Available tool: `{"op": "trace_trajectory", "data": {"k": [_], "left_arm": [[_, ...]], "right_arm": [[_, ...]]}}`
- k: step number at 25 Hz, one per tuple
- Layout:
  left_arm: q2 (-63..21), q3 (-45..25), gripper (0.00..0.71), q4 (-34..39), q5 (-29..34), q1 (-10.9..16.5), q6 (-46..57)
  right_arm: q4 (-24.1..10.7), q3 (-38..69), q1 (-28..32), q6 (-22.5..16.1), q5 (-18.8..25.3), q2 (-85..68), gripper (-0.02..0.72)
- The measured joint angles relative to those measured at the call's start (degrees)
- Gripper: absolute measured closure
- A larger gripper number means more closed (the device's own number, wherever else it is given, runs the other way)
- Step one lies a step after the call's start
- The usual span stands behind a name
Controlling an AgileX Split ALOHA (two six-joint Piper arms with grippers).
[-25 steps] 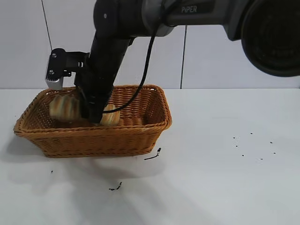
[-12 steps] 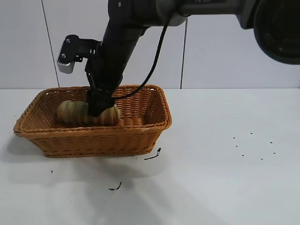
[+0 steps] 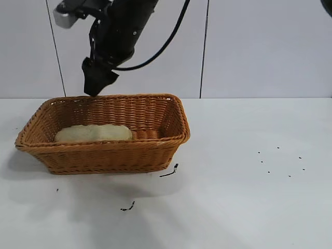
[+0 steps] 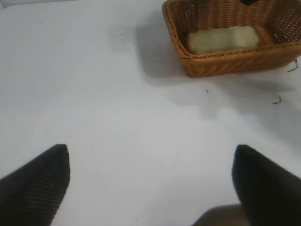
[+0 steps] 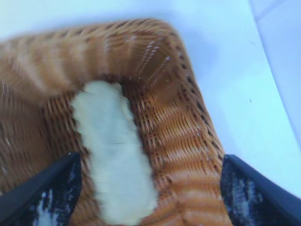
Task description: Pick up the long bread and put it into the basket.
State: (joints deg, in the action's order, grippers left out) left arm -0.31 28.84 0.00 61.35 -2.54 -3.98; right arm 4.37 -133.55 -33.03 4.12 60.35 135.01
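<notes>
On the white worktop (image 3: 233, 207), the basket (image 3: 104, 153) sits toward the exterior view's left, an orange-brown wicker rectangle with flared sides and a braided rim. Inside it the long bread (image 3: 93, 133) lies flat along the bottom, pale yellowish underside facing up, near the front wall. Above the basket's back rim, the right end effector (image 3: 95, 87) hangs from its dark arm, pointing steeply downward, fingers spread wide apart and holding nothing. The left end effector (image 4: 150, 181), also spread apart and empty, hovers over bare worktop, well apart from the basket.
</notes>
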Motion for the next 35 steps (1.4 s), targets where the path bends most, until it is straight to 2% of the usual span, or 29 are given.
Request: {"op": "trace_trajectory", "data": {"k": [2,5,9,16,21,30,35], "left_arm": [[0.0,0.0,0.014,0.0,0.0,0.0,0.0],[0.0,0.0,0.014,0.0,0.0,0.0,0.0],[0.0,0.0,0.014,0.0,0.0,0.0,0.0],[0.0,0.0,0.014,0.0,0.0,0.0,0.0],[0.0,0.0,0.014,0.0,0.0,0.0,0.0],[0.0,0.0,0.014,0.0,0.0,0.0,0.0],[0.0,0.0,0.014,0.0,0.0,0.0,0.0]], "right_arm": [[-1.3,0.0,1.75,-3.29,1.67,0.0,0.146],[-1.7,-0.1,5.25,-5.32,2.58,0.0,0.146],[-2.01,-0.1,11.29,-5.66,3.7,0.0,0.146],[-4.37,-0.1,23.55,-5.7,8.79,0.0,0.146],[-4.82,-0.1,30.31,-5.7,9.06,-0.52,0.146],[-6.42,0.79,32.07,-5.7,9.12,-7.96,0.146],[-6.53,14.88,32.35,-5.7,9.07,-20.76,0.146]]}}
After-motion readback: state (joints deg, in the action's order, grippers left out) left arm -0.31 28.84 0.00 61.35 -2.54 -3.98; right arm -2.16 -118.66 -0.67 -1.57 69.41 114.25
